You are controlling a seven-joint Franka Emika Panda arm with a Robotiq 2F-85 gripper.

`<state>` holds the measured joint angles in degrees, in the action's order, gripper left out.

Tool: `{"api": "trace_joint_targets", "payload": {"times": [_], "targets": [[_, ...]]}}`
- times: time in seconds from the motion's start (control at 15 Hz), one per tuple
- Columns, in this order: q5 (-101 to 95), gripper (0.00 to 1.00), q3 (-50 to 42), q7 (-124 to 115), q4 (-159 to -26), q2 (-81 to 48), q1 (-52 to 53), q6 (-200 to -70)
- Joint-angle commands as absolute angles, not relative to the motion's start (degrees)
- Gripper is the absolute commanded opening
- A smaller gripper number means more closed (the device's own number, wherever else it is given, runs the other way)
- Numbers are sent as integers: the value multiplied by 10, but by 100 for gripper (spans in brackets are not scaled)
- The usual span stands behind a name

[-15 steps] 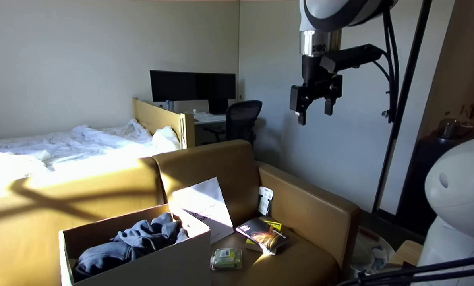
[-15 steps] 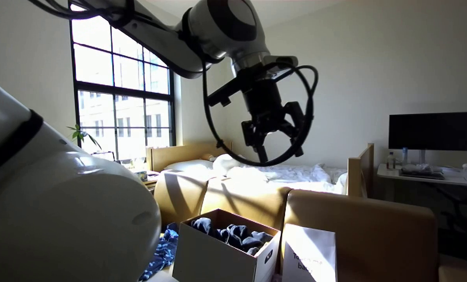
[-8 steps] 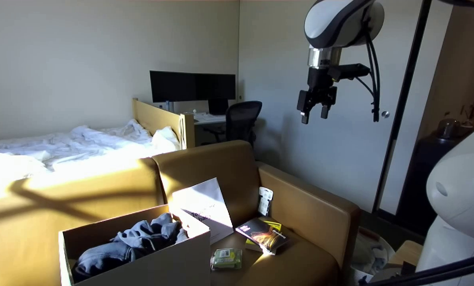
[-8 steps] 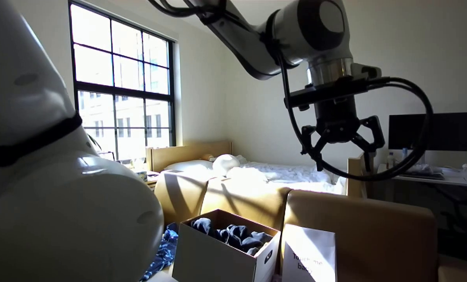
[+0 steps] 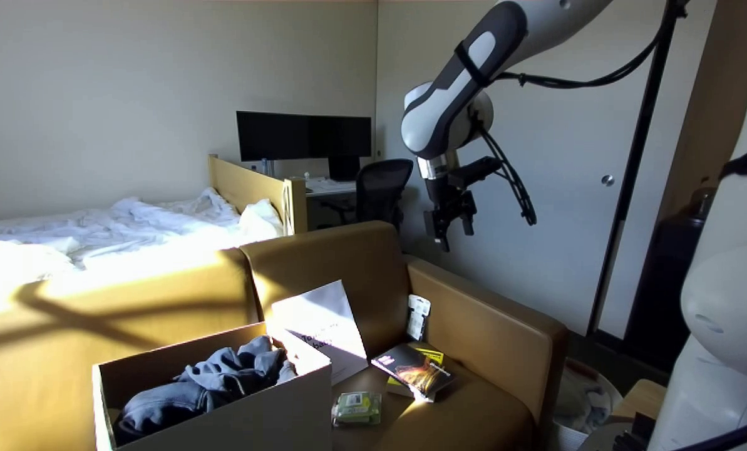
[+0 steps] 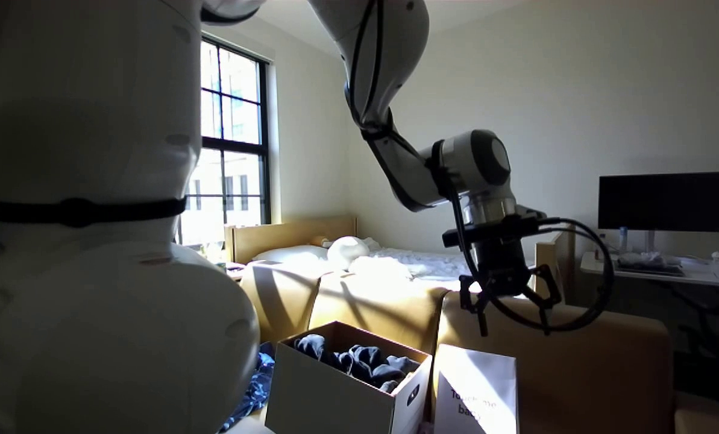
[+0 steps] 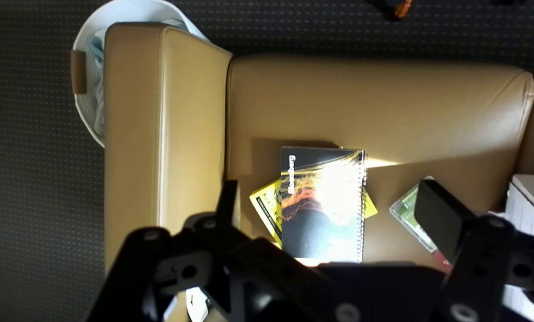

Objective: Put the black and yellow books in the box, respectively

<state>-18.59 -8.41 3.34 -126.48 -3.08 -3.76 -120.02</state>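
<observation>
The black book (image 5: 404, 362) is spiral-bound with an orange and white swirl. It lies on the yellow book (image 5: 434, 355) on the sofa seat; both also show in the wrist view, black on top (image 7: 311, 228) and yellow partly covered below it (image 7: 267, 206). The white box (image 5: 242, 419) stands on the sofa with dark blue cloth (image 5: 216, 379) inside; it also shows in an exterior view (image 6: 335, 392). My gripper (image 5: 456, 238) is open and empty, high above the seat near the armrest. In the wrist view its fingers stand wide apart, with the books between them in the picture.
A green packet (image 5: 355, 408) lies between box and books. A white sign (image 5: 323, 332) leans on the sofa back beside the box. A white packet (image 5: 418, 316) leans at the armrest (image 5: 479, 307). A white basket (image 7: 90, 107) stands outside the armrest.
My arm has swung across and then come down, from high in the room to lower over the armrest end of the sofa. The gripper stays open. Books and box have not moved.
</observation>
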Motion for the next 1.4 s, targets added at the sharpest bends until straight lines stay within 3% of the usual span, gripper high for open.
{"api": "trace_joint_targets", "payload": {"times": [0.0, 0.47, 0.93, 1.33], "targets": [[-187, 100, -71, 26, -1260, -50, -42, -1200], [-207, 100, -66, -36, -1269, -32, -38, -1237], [-248, 100, -63, -152, -1135, -266, 20, -1455], [-206, 100, -87, -96, -922, -481, 24, -1235]]}}
